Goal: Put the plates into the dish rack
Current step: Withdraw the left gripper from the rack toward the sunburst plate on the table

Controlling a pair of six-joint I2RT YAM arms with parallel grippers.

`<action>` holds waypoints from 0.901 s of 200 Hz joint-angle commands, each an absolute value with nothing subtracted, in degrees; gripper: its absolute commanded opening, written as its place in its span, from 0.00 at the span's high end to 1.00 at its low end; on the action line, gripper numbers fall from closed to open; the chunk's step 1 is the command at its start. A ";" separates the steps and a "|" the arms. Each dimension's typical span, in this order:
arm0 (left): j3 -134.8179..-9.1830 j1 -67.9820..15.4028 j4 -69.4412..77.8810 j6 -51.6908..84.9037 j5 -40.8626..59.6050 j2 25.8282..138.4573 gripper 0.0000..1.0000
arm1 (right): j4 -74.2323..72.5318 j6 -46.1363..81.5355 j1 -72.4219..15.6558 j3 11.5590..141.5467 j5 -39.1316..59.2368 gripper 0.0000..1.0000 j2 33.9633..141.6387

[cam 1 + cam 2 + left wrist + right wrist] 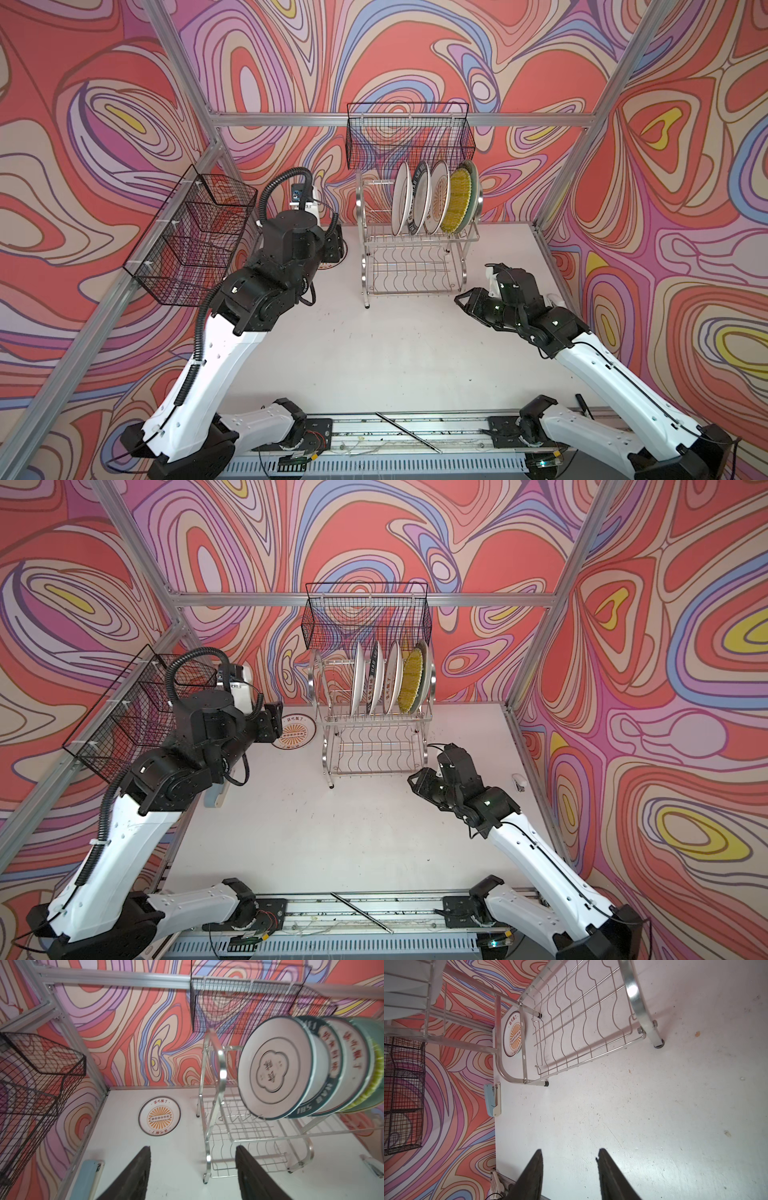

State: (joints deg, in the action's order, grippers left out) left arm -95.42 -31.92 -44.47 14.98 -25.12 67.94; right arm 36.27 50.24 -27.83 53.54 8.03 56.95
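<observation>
Currently five plates [439, 197] stand on edge in the slotted upper tier of the dish rack [360, 208], crowded toward its right end: black-ringed white plate [358, 679], green-rimmed plate [376, 675], orange-sunburst plate [394, 679], yellow woven-look plate [410, 679] and pale aqua plate [424, 667]. A second sunburst plate [159, 1116] lies flat on the table [374, 353] just left of the rack, near the back wall [270, 62]. The left hand [193, 1149] hangs near that flat plate, released and empty, while the right hand [570, 1152], also released with nothing in its grip, hovers low by the rack's front right foot.
</observation>
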 commanded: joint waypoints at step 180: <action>-75.86 -7.39 -28.84 37.70 0.51 89.12 0.34 | 37.55 49.33 -28.04 50.37 6.42 0.56 52.07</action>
State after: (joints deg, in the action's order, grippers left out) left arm -76.05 -8.14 -32.77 33.04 -0.16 85.62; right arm 36.95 49.98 -27.83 51.35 7.75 53.58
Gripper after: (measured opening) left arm 0.668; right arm 0.441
